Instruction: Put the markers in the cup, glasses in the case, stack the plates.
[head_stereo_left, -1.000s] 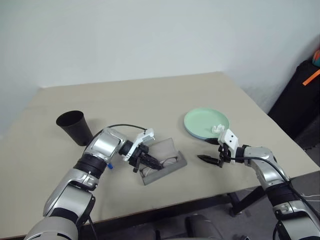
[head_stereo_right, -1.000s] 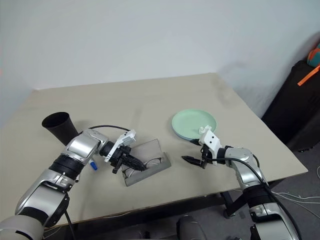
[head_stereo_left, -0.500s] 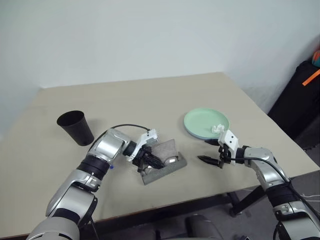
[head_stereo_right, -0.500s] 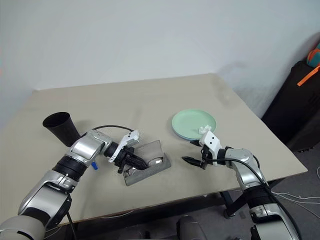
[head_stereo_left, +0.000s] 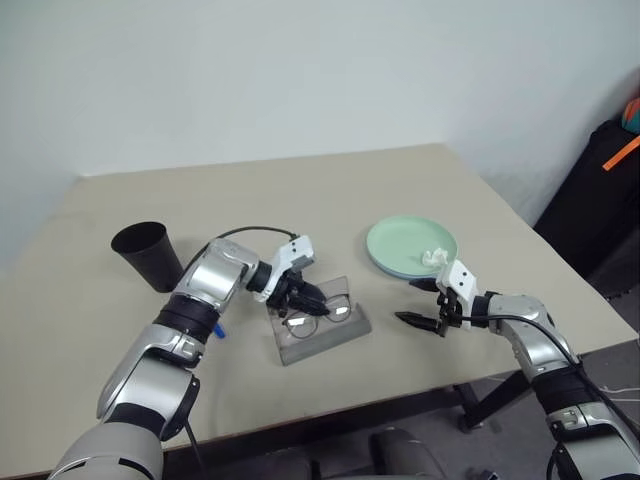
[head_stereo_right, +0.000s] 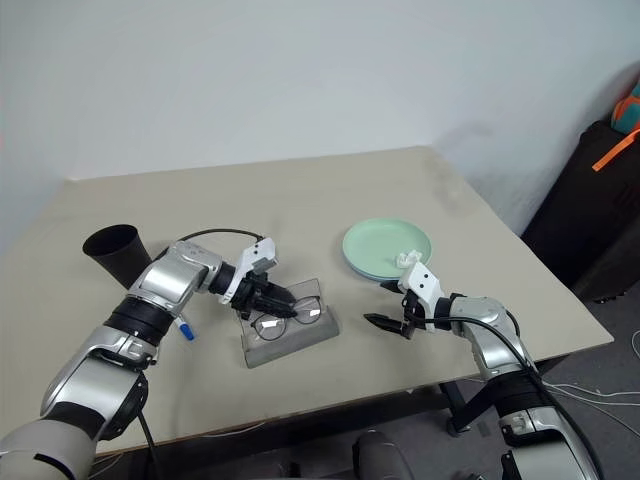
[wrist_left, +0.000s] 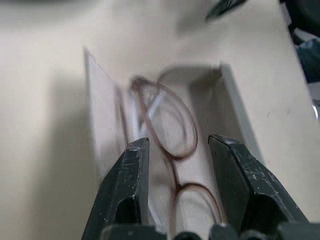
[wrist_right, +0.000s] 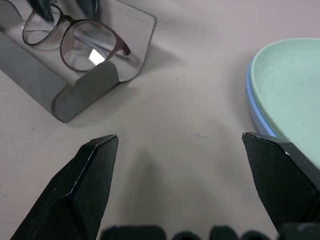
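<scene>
The grey case (head_stereo_left: 322, 335) lies open at the table's middle front, with the wire-framed glasses (head_stereo_left: 316, 313) resting inside it against the raised lid. Just above the glasses my left gripper (wrist_left: 177, 142) hangs open, its fingers (wrist_left: 132, 190) straddling the frame without pinching it. The mint green plate (head_stereo_left: 405, 240) sits on the light blue plate (wrist_right: 255, 112) to the right. My right gripper (wrist_right: 197, 137) stands open and empty between the case and the plates. Far left stands the black cup (head_stereo_left: 148, 255). A marker's blue end (head_stereo_right: 186, 331) shows beside my left forearm.
A small crumpled white tissue (head_stereo_left: 435, 257) lies on the mint plate's near edge. The table's front edge runs close below the case and my right gripper. A black bag (head_stereo_left: 600, 190) with an orange strap stands off the table at the right.
My left gripper has opened, let go of the glasses and shifted slightly over the case. The glasses now lie in the case. The right arm has kept still.
</scene>
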